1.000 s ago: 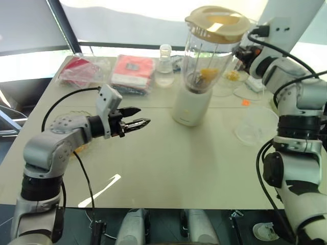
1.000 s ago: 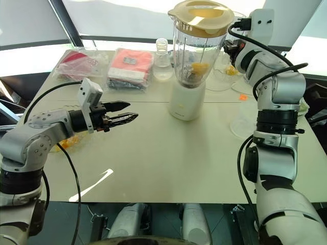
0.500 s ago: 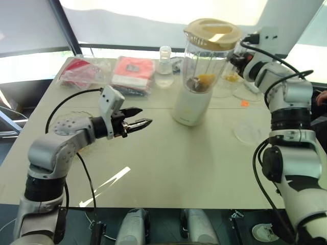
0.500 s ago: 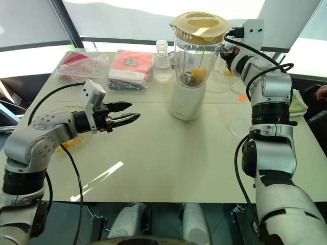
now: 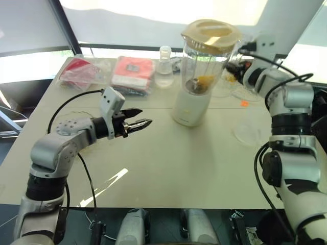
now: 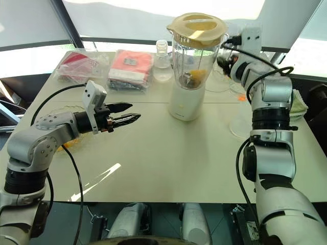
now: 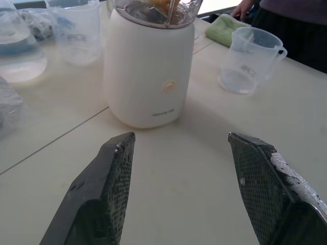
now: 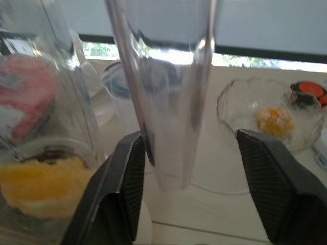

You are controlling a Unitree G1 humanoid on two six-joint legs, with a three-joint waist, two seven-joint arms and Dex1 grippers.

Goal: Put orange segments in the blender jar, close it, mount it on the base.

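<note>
The blender jar (image 5: 204, 66), clear with a tan lid (image 5: 210, 31), stands upright on the white base (image 5: 191, 108) at the middle back of the table. Orange segments (image 5: 204, 80) lie at its bottom, above the blade hub. My right gripper (image 5: 231, 66) is at the jar's right side, open. In the right wrist view the jar's handle (image 8: 163, 92) stands between its fingers (image 8: 127, 178), with a gap on each side. My left gripper (image 5: 142, 123) hovers open and empty over the table, left of the base (image 7: 145, 81).
Behind the jar are a small clear bottle (image 5: 165, 66) and red packets (image 5: 133, 71). A glass bowl (image 8: 273, 120) holding an orange piece sits back right. A shallow clear bowl (image 5: 250, 132) and a measuring cup (image 7: 248, 58) stand to the right. A person (image 7: 286, 20) is at the right side of the table.
My right hand has come down beside the jar and its jaws have opened wide off the handle. The left arm has stayed where it was.
</note>
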